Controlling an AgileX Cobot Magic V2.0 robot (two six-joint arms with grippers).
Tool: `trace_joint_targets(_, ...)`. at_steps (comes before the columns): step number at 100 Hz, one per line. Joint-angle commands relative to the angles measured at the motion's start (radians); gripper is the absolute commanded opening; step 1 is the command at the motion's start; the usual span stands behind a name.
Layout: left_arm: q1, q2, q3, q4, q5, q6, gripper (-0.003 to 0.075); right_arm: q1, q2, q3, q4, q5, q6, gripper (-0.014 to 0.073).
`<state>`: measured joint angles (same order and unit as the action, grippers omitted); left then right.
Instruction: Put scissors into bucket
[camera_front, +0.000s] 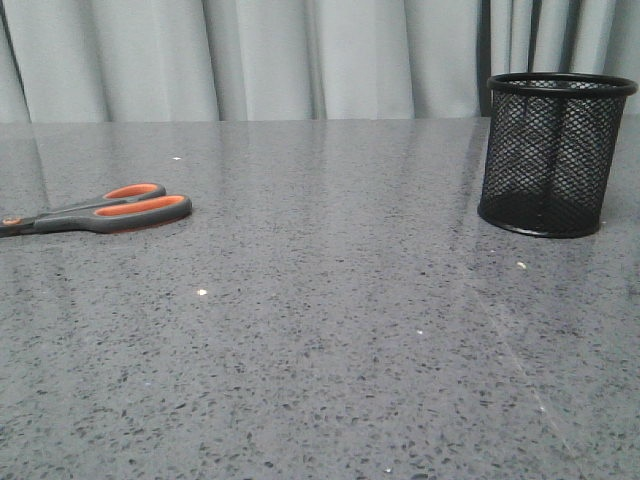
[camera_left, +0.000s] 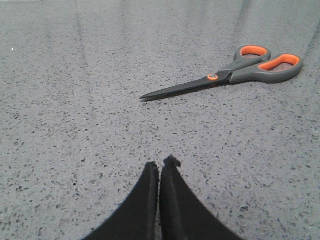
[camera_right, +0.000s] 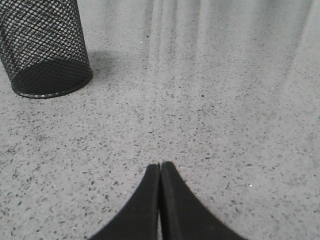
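Both end effectors, left (camera_left: 160, 167) and right (camera_right: 160, 167), are clenched empty; flat scissors (camera_front: 100, 211) could skid across the table (camera_front: 330, 330), far from the bucket (camera_front: 555, 155).

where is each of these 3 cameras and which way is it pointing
Front view: low, facing forward over the table to a curtain; scissors left, bucket right; no arm shows.
Left wrist view: on the left arm, angled down at the scissors; left gripper shut.
Right wrist view: on the right arm, angled down near the bucket; right gripper shut.
Shared: front and left wrist see the scissors; front and right wrist the bucket.
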<state>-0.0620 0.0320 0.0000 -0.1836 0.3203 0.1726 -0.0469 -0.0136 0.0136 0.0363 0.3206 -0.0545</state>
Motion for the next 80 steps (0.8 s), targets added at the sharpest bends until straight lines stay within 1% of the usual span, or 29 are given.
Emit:
trace_joint_targets(1,0.003,0.008,0.039,-0.013,-0.068,-0.006,-0.002,-0.006,-0.018,0.007,-0.012,-0.029,-0.003,-0.0066)
trace_joint_targets(14,0.003,0.008,0.039,-0.013,-0.068,-0.006,-0.002,-0.006,-0.018,0.007,-0.012,-0.041,-0.003,-0.0066)
trace_joint_targets(20,0.003,0.008,0.039,-0.013,-0.068,-0.006,-0.002,-0.006,-0.018,0.007,-0.074,-0.08,-0.003,-0.0066)
trace_joint_targets(24,0.003,0.008,0.039,-0.011,-0.068,-0.006,-0.002,-0.006,-0.018,0.007,-0.097,-0.141,-0.003,-0.0066)
trace_joint_targets(34,0.003,0.008,0.039,0.015,-0.081,-0.006,-0.002,-0.006,-0.018,0.007,-0.097,-0.31,-0.003,-0.0066)
trace_joint_targets(41,0.003,0.008,0.039,0.011,-0.126,-0.006,-0.002,-0.006,-0.018,0.007,-0.097,-0.416,-0.003,-0.0066)
trace_joint_targets(44,0.003,0.008,0.039,-0.015,-0.166,-0.006,-0.002,-0.006,-0.018,0.007,-0.097,-0.459,-0.003,-0.0066)
trace_joint_targets(46,-0.001,0.008,0.039,-0.058,-0.193,-0.006,-0.002,-0.006,-0.018,0.007,-0.097,-0.481,-0.003,-0.0066)
trace_joint_targets(48,-0.002,0.008,0.039,-0.147,-0.219,-0.006,-0.002,-0.006,-0.018,0.007,-0.095,-0.504,-0.003,-0.0066)
trace_joint_targets(51,-0.006,0.008,0.039,-0.225,-0.251,-0.006,-0.002,-0.006,-0.018,0.007,-0.087,-0.536,-0.003,-0.0066)
trace_joint_targets(54,-0.006,0.008,0.039,-0.354,-0.277,-0.006,-0.002,-0.006,-0.018,0.007,-0.059,-0.574,0.01,-0.0066)
trace_joint_targets(57,-0.006,0.008,0.039,-0.444,-0.295,-0.006,-0.002,-0.005,-0.018,0.007,-0.024,-0.601,0.032,-0.0066)
trace_joint_targets(61,-0.006,0.008,0.039,-0.547,-0.32,-0.006,-0.002,-0.005,-0.018,0.007,0.017,-0.626,0.054,-0.0066)
trace_joint_targets(63,-0.006,0.008,0.039,-0.573,-0.328,-0.006,-0.002,-0.005,-0.018,0.007,0.037,-0.632,0.061,-0.0066)
trace_joint_targets(74,-0.006,0.008,0.039,-0.764,-0.349,-0.006,-0.002,-0.005,-0.018,0.002,0.172,-0.608,0.063,-0.0066)
trace_joint_targets(80,-0.006,0.008,0.039,-0.92,-0.36,-0.006,-0.002,-0.005,-0.018,-0.009,0.261,-0.557,0.063,-0.0066)
